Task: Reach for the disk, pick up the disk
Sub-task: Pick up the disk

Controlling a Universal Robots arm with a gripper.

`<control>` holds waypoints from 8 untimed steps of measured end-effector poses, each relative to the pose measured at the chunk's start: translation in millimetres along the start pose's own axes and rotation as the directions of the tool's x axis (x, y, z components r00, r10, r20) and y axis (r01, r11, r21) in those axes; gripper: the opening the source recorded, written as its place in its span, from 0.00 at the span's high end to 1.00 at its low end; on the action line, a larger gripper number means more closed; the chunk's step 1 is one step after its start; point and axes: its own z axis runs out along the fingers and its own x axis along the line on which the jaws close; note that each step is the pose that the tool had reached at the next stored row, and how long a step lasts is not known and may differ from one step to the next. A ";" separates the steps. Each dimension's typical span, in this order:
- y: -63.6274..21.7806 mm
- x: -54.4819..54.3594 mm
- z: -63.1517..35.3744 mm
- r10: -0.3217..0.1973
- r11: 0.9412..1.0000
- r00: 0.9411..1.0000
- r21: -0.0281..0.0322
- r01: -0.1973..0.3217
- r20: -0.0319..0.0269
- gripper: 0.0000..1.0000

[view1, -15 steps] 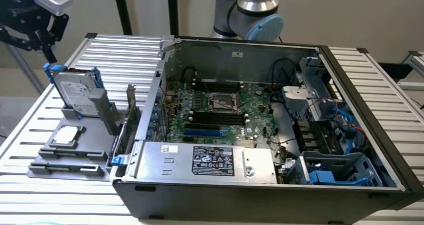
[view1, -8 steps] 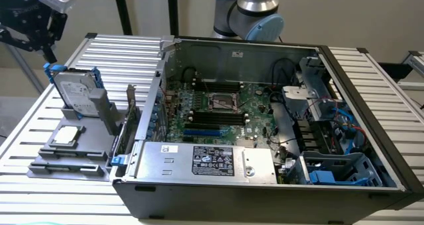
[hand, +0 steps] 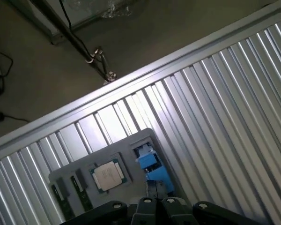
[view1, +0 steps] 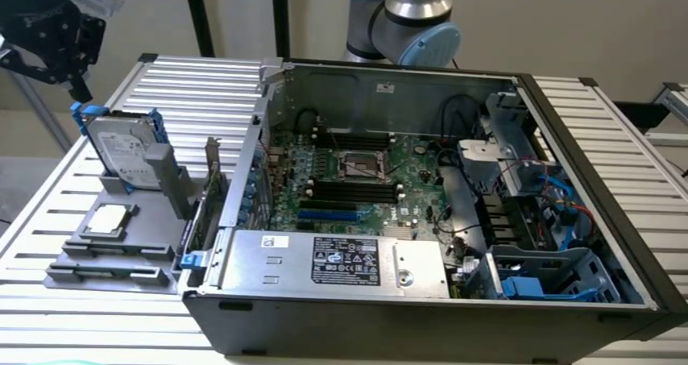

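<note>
Pincer (view1: 77, 87) hangs just above the disk (view1: 118, 149) — it stands upright in a grey holder (view1: 134, 224), left on the table (view1: 205, 83). Apart or together — I cannot tell.

Open air above the disk (view1: 116, 146); the computer case (view1: 376, 323) crowds one side.

Open computer case (view1: 430, 326), CPU chip (view1: 109, 218) on grey tray (view1: 108, 262)

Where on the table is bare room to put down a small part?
Bare table behind the grey holder, and the strip at the exterior view's right of the computer case. Crowded: the holder, with the disk and chip.
</note>
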 end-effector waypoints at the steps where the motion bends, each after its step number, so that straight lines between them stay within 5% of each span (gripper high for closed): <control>1: 0.0 0.0 0.0 -0.018 1.000 1.000 0.000 0.018 -0.001 0.89; 8: 0.0 0.0 0.0 -0.140 0.990 0.990 -0.001 0.140 -0.004 0.89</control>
